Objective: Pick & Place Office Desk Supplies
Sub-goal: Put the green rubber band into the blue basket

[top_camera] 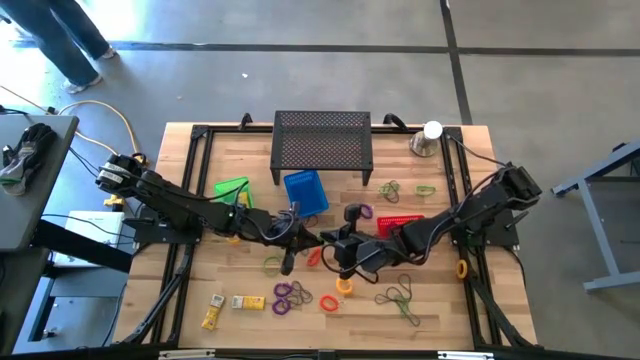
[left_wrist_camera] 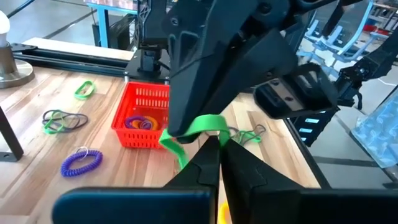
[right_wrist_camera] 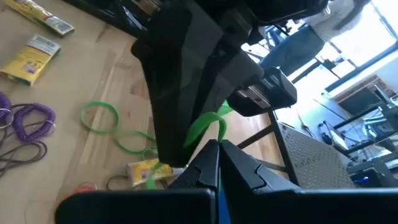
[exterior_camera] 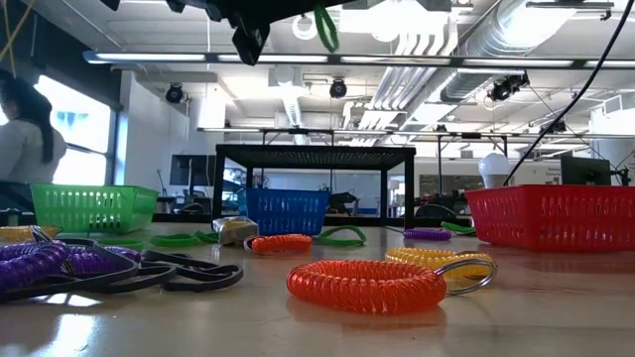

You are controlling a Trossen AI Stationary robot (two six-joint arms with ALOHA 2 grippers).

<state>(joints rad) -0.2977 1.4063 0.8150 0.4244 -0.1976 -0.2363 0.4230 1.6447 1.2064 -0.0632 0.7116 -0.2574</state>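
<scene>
A thin green band (left_wrist_camera: pixel 198 126) (right_wrist_camera: pixel 207 122) hangs in the air between my two grippers, which meet tip to tip above the table's middle. My left gripper (top_camera: pixel 296 238) (left_wrist_camera: pixel 215 144) is shut at the band, and so is my right gripper (top_camera: pixel 335 247) (right_wrist_camera: pixel 218 147). The low view shows the band (exterior_camera: pixel 325 28) high above the table. Other supplies lie on the wood: purple coils (top_camera: pixel 290 295), orange coils (top_camera: pixel 330 301), yellow packets (top_camera: pixel 247 302), green bands (top_camera: pixel 391 188) and dark bands (top_camera: pixel 400 295). My left gripper pinches the green band at its upper bend (left_wrist_camera: pixel 211 123) between the ends of its two shut fingers. The band is lifted clear and its loose end (left_wrist_camera: pixel 177 152) droops to one side. My right gripper pinches the same band at its curved top (right_wrist_camera: pixel 214 121) with its fingertips, coming level from the table's right. The band is clear of the table, bent between the two grippers.
A green basket (top_camera: pixel 232 188), a blue basket (top_camera: pixel 305 192) and a red basket (top_camera: pixel 400 222) stand mid-table. Behind them are the black perforated stand (top_camera: pixel 322 140) and the silver cup with a white ball (top_camera: pixel 428 140). A person (exterior_camera: pixel 25 149) is beyond the table's left.
</scene>
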